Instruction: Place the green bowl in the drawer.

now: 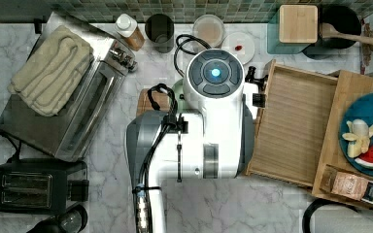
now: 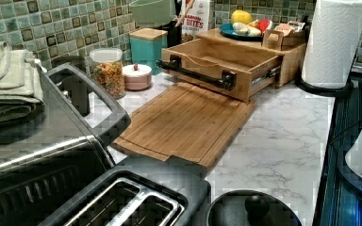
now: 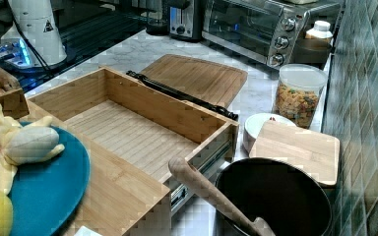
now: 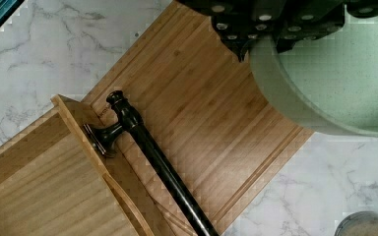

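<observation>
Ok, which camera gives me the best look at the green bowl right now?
The wrist view: the green bowl is close up, held at its rim by the gripper above the cutting board. The left view catches it cropped at the frame's top edge; the top view shows a sliver beside the arm.

Green bowl (image 4: 344,83) – pale sage, speckled; drawer (image 3: 128,130) – light bamboo, black handle (image 4: 152,152); counter (image 2: 283,141) – white-grey marble.

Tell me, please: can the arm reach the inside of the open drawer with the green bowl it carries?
Probably yes. The drawer is pulled out, with nothing lying inside. The green bowl hangs at the gripper, lifted above the cutting board just in front of the drawer's black handle, with nothing standing between them.
</observation>
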You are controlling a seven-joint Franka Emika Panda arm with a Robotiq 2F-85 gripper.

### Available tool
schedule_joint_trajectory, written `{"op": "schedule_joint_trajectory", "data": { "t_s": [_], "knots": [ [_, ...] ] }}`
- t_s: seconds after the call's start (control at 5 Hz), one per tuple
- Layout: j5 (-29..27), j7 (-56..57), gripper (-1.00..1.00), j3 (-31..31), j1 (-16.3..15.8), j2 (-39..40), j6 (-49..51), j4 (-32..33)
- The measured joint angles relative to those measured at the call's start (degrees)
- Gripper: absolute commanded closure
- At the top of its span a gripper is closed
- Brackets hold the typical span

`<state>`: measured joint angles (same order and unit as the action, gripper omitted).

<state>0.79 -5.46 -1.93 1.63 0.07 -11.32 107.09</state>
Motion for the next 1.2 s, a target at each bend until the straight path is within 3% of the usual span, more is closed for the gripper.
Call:
{"op": "schedule_joint_trajectory", "data": {
  "t_s": [0.8, 1.2],
  "knots": [
    [0.74, -1.36, 1.00, 0.25, 0.28, 0.62, -6.18, 2.18],
    [0.74, -2.13, 1.00, 1.16, 2.11, 1.03, -6.90, 3.58]
  ]
}}
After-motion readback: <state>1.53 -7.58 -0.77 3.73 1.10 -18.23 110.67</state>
